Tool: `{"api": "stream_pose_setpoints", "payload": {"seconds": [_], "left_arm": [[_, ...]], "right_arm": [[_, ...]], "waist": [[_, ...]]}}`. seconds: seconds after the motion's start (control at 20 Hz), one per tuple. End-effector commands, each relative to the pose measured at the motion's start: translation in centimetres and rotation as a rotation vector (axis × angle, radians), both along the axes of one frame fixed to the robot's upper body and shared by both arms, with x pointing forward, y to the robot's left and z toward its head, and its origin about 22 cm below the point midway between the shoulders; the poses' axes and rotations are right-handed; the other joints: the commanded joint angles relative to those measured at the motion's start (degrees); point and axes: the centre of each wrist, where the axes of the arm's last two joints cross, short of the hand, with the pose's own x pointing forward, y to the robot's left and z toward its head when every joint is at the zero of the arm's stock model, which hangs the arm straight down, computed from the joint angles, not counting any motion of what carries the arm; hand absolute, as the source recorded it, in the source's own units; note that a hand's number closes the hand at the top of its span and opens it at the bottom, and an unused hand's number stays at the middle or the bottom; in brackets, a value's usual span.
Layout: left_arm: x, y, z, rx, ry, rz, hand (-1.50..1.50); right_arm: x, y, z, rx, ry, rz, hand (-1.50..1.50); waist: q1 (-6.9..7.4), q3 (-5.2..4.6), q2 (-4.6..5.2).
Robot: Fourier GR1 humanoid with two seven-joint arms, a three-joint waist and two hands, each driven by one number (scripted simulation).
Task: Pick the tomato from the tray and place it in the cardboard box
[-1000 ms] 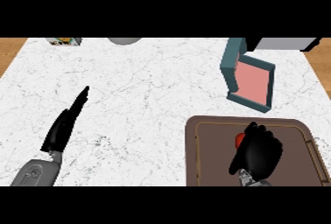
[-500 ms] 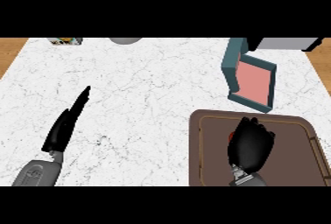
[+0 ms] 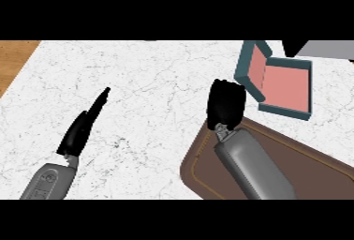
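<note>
My right hand, fingers curled, tomato hidden if held, hovers past the tray; next, carry right to the box; left hand rests straight-fingered.

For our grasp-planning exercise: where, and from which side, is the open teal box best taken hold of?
Probably the box by its near wall, pinched over the rim from above: it lies open-topped, its lid stands along the left side, and the right hand crowds that side.
</note>
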Motion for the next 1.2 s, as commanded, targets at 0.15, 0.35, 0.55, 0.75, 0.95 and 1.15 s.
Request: {"api": "stream_pose_setpoints", "payload": {"seconds": [0.15,0.35,0.55,0.75,0.95,1.15], "left_arm": [[0.0,1.8,-0.6,0.011,0.007,0.024,0.00],[-1.1,3.2,-1.7,0.012,0.021,0.058,0.00],[-1.0,2.5,-1.1,0.001,0.012,0.069,0.00],[-1.4,3.8,-1.1,0.007,0.028,0.100,0.00],[-1.6,2.2,-1.4,0.008,0.026,0.089,0.00],[-1.3,2.0,0.1,0.003,0.019,0.081,0.00]], "right_arm": [[4.9,5.3,7.9,0.022,-0.096,0.034,1.50],[4.7,6.8,10.3,-0.044,-0.201,-0.053,1.50],[5.1,7.6,14.1,-0.018,-0.230,-0.135,1.50],[5.7,5.0,16.7,-0.019,-0.275,-0.214,1.50],[6.2,3.3,17.0,0.035,-0.330,-0.270,1.50],[7.8,-0.6,17.2,0.023,-0.290,-0.327,1.50]], "waist": [[-1.80,0.00,-0.55],[-3.63,-0.01,-1.12],[-4.25,0.00,-1.30],[-5.48,0.02,-1.57],[-5.40,0.05,-1.47],[-5.29,0.05,-1.37]]}}
